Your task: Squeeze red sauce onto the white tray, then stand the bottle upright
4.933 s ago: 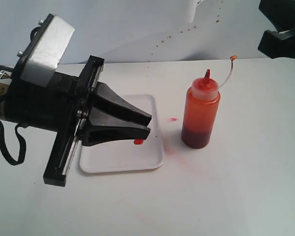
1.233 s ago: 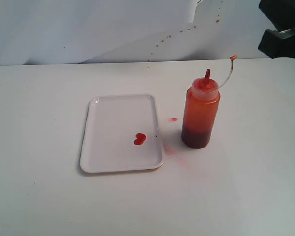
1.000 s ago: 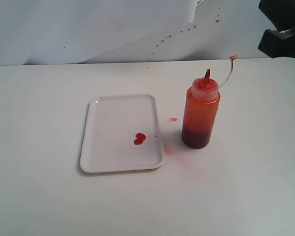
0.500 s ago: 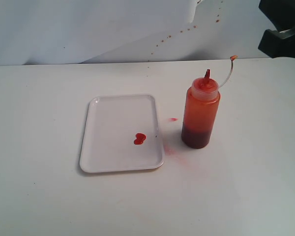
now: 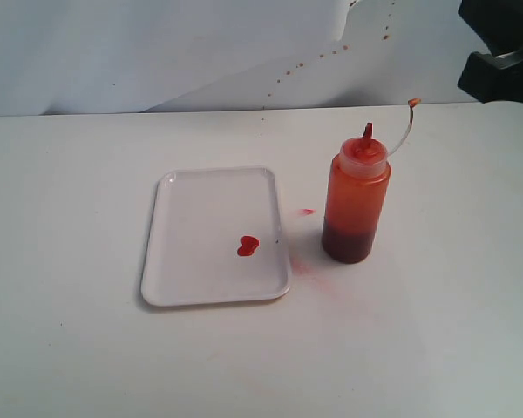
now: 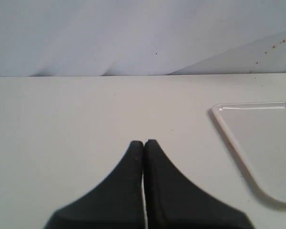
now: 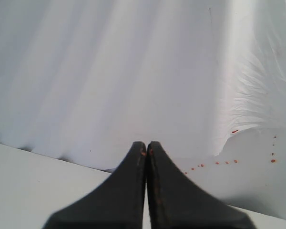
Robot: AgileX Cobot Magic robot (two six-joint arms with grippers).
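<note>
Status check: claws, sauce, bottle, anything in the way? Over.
Both shut, empty: left claw, right claw. Blob of red sauce on white tray; bottle upright beside it, apart. Small red spatter on table between them; nothing blocking.

No readable text in any view.
The bottle (image 5: 356,202) carries no label, brand or number that can be read. The white tray (image 5: 200,205), off to one side of the left end effector (image 6: 143,143), the tabletop (image 5: 418,348) and the dark right end effector (image 7: 146,144) likewise show plain, unmarked surfaces.
</note>
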